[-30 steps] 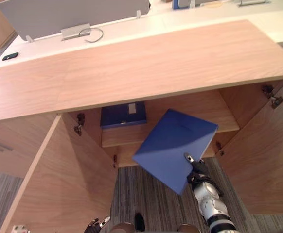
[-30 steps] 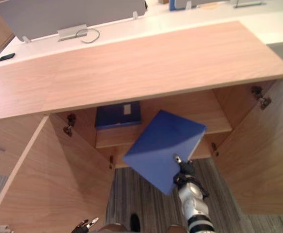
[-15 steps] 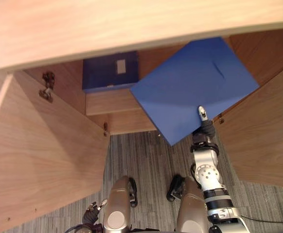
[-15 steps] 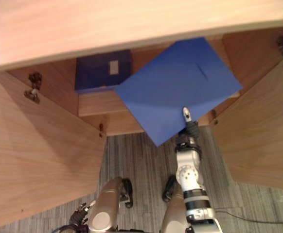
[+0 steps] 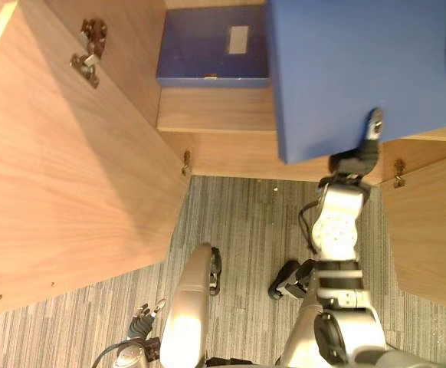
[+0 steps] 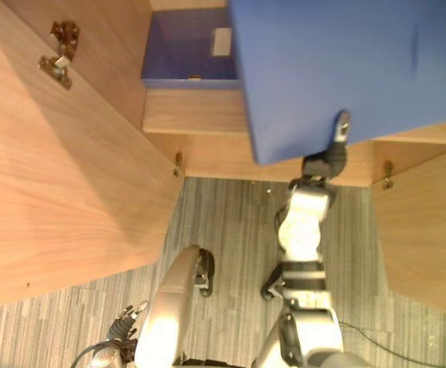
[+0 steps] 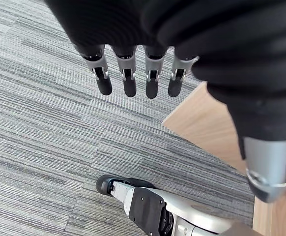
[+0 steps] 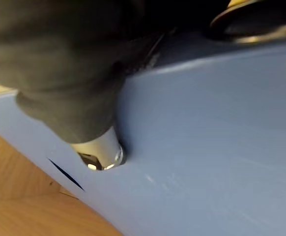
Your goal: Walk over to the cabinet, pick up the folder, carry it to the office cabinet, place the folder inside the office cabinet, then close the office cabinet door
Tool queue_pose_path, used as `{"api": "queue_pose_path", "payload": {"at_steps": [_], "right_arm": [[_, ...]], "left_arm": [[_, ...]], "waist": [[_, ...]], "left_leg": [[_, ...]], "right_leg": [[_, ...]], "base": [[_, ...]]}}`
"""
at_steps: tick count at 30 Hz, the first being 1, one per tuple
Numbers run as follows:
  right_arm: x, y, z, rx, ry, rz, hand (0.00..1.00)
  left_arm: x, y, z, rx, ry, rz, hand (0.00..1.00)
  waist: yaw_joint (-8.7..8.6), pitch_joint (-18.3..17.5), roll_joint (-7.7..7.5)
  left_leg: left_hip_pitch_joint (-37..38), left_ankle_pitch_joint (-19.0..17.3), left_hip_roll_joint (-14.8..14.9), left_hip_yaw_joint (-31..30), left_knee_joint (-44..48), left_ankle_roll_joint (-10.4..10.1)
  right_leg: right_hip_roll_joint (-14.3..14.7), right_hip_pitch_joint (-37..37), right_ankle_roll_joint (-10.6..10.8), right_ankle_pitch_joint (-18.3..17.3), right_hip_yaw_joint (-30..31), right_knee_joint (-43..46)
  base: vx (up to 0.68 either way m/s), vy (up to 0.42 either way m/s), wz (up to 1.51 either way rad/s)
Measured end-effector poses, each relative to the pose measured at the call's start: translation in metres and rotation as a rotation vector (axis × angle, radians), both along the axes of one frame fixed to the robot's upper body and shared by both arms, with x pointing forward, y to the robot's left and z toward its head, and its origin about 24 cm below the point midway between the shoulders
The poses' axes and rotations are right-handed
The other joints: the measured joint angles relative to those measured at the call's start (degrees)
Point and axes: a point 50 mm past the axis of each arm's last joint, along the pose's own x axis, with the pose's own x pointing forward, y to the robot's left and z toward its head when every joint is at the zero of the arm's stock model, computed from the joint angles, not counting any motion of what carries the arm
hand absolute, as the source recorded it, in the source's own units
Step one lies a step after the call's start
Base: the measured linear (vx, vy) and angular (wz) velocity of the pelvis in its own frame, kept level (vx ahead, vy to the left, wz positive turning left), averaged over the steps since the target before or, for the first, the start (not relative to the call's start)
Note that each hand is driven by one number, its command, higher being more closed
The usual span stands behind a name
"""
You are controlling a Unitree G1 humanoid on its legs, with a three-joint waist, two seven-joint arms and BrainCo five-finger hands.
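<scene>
Grey striped carpet (image 5: 246, 222), dark-blue box (image 5: 200, 46)

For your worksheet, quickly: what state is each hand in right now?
Left hand: open, holding nothing.
Right hand: shut on the blue folder.

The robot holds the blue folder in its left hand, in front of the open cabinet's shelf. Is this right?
Not quite: the right hand holds the blue folder, as the left eye view shows. The left hand hangs open above the carpet.
</scene>
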Motion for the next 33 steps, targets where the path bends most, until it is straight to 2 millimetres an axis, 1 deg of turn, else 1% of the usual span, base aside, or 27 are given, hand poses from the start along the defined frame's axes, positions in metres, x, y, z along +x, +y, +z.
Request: {"api": "queue_pose_path", "payload": {"at_steps": [1,2,3,5,6,8,9,10,11,12,15,16,17,20,21,24,25,27,30,32,33], "right_arm": [[0.002,-0.010,0.014,0.044,-0.027,-0.034,1.00],[0.004,-0.015,0.019,0.068,-0.036,-0.048,1.00],[0.005,-0.027,0.025,0.111,-0.040,-0.088,1.00],[0.008,-0.049,0.031,0.203,-0.022,-0.141,1.00],[0.009,-0.055,0.032,0.234,-0.016,-0.154,1.00],[0.011,-0.081,0.038,0.340,0.009,-0.200,1.00],[0.011,-0.086,0.040,0.359,0.017,-0.208,1.00],[0.010,-0.097,0.045,0.385,0.026,-0.227,1.00],[0.010,-0.106,0.048,0.404,0.041,-0.241,1.00],[0.010,-0.109,0.050,0.404,0.049,-0.246,1.00],[0.010,-0.125,0.071,0.374,0.067,-0.257,1.00],[0.010,-0.132,0.081,0.348,0.080,-0.264,1.00],[0.009,-0.137,0.086,0.318,0.097,-0.274,1.00],[0.013,-0.141,0.097,0.145,0.208,-0.300,1.00],[0.016,-0.140,0.099,0.069,0.264,-0.307,1.00],[0.022,-0.136,0.101,-0.071,0.355,-0.319,1.00],[0.024,-0.133,0.105,-0.123,0.382,-0.316,1.00],[0.026,-0.130,0.112,-0.186,0.399,-0.328,1.00],[0.024,-0.131,0.122,-0.241,0.407,-0.355,1.00],[0.022,-0.129,0.136,-0.292,0.390,-0.371,1.00],[0.022,-0.128,0.139,-0.296,0.382,-0.370,1.00]], "left_arm": [[0.000,0.000,0.000,-0.003,-0.002,0.012,0.00],[0.000,0.000,0.000,-0.005,-0.002,0.015,0.00],[0.002,-0.001,0.000,-0.007,-0.004,0.010,0.00],[0.003,-0.002,0.001,-0.009,-0.005,0.020,0.00],[0.004,-0.003,0.001,-0.010,-0.006,0.020,0.00],[0.008,-0.005,0.002,-0.004,-0.014,0.010,0.00],[0.009,-0.006,0.002,-0.002,-0.015,0.010,0.00],[0.012,-0.008,0.003,-0.003,-0.019,-0.001,0.00],[0.013,-0.010,0.003,-0.008,-0.022,-0.002,0.00],[0.013,-0.010,0.003,-0.009,-0.023,-0.001,0.00],[0.014,-0.011,0.003,-0.007,-0.026,-0.002,0.00],[0.015,-0.012,0.003,-0.006,-0.028,-0.004,0.00],[0.015,-0.012,0.003,-0.009,-0.028,0.000,0.00],[0.014,-0.012,0.003,-0.007,-0.023,0.008,0.00],[0.014,-0.012,0.002,-0.006,-0.021,0.007,0.00],[0.014,-0.012,0.003,-0.002,-0.024,0.002,0.00],[0.014,-0.013,0.003,-0.002,-0.027,0.000,0.00],[0.015,-0.013,0.003,-0.004,-0.029,0.004,0.00],[0.015,-0.013,0.003,-0.009,-0.031,0.015,0.00],[0.015,-0.013,0.003,-0.011,-0.030,0.023,0.00],[0.015,-0.013,0.003,-0.011,-0.030,0.024,0.00]], "waist": [[0.27,0.1,0.12],[0.29,0.1,0.12],[0.56,0.1,0.12],[1.07,0.2,0.16],[1.34,0.2,0.17],[2.05,0.2,0.48],[2.13,0.3,0.53],[2.17,0.6,1.20],[2.40,0.6,1.36],[2.42,0.7,1.37],[2.41,0.7,1.61],[2.41,0.9,1.98],[2.41,1.0,2.18],[2.15,1.1,2.26],[2.02,1.1,2.27],[1.95,1.1,2.27],[1.89,1.1,2.27],[1.81,1.2,2.25],[1.76,1.5,2.33],[1.60,1.6,2.36],[1.54,1.6,2.35]], "left_leg": [[-1.4,0.0,-0.4,-0.3,0.7,0.0],[-2.1,0.0,-0.7,-0.6,1.1,0.1],[-3.4,0.0,-1.1,-1.1,1.8,0.1],[-5.5,0.2,-1.9,-1.7,2.6,0.3],[-6.1,0.3,-2.1,-1.9,2.8,0.3],[-8.9,0.7,-3.0,-2.5,3.5,0.4],[-9.6,1.0,-3.5,-2.7,3.6,0.4],[-10.4,1.3,-3.8,-3.0,3.8,0.6],[-11.3,1.4,-4.2,-3.1,3.9,0.6],[-11.8,1.6,-4.3,-3.1,3.9,0.6],[-14.3,2.3,-5.1,-3.4,3.9,0.5],[-15.2,2.6,-5.4,-3.6,3.9,0.5],[-15.6,2.8,-5.6,-3.7,3.9,0.5],[-16.9,3.2,-5.6,-3.9,3.9,0.3],[-17.1,3.3,-5.6,-4.0,3.9,0.2],[-17.4,3.4,-5.5,-4.1,3.8,0.1],[-17.8,3.7,-5.4,-4.1,3.7,0.1],[-18.5,3.9,-5.3,-4.1,3.6,0.0],[-18.5,4.2,-5.1,-4.3,3.4,-0.1],[-18.4,4.3,-5.0,-4.3,3.2,-0.2],[-18.4,4.3,-4.9,-4.3,3.2,-0.2]], "right_leg": [[-0.4,-1.1,0.1,-0.2,0.0,0.7],[-0.7,-1.5,0.1,-0.3,-0.2,1.1],[-1.2,-2.3,0.3,-0.6,-0.4,1.8],[-2.1,-3.7,0.2,-0.8,-0.8,2.8],[-2.2,-4.2,0.2,-0.8,-0.8,3.0],[-3.2,-6.3,0.1,-1.0,-1.2,4.0],[-3.4,-6.7,0.1,-1.0,-1.3,4.3],[-4.0,-6.9,0.0,-1.2,-1.9,4.5],[-4.3,-7.8,0.0,-1.2,-1.8,4.9],[-4.4,-8.3,0.0,-1.2,-1.7,5.0],[-5.2,-10.6,-0.2,-1.3,-1.7,5.7],[-5.4,-11.2,-0.2,-1.3,-1.8,5.9],[-5.6,-11.6,-0.2,-1.3,-1.8,6.1],[-5.7,-12.9,-0.2,-1.3,-1.7,6.4],[-5.6,-13.1,-0.3,-1.3,-1.7,6.4],[-5.5,-13.5,-0.4,-1.4,-1.6,6.5],[-5.4,-14.0,-0.4,-1.4,-1.6,6.5],[-5.2,-14.6,-0.4,-1.4,-1.6,6.5],[-5.0,-14.6,-0.5,-1.4,-1.6,6.3],[-4.8,-14.6,-0.5,-1.4,-1.6,6.2],[-4.7,-14.6,-0.5,-1.4,-1.6,6.2]], "base": [[-0.02,0.019,0.26],[-0.02,0.019,0.25],[-0.01,0.010,0.27],[-0.01,0.000,0.27],[0.00,-0.011,0.23],[0.00,-0.014,0.24],[0.00,-0.019,0.31],[0.00,-0.022,0.28],[0.00,-0.024,0.24],[0.00,-0.023,0.14],[0.00,-0.034,0.17],[0.00,-0.033,0.15],[0.01,-0.034,0.14],[0.02,-0.037,0.05],[0.03,-0.046,0.01],[0.02,-0.027,0.00],[0.03,-0.044,0.01],[0.03,-0.053,0.01],[0.03,-0.037,0.00],[0.04,-0.036,-0.02],[0.03,-0.032,-0.05]]}}
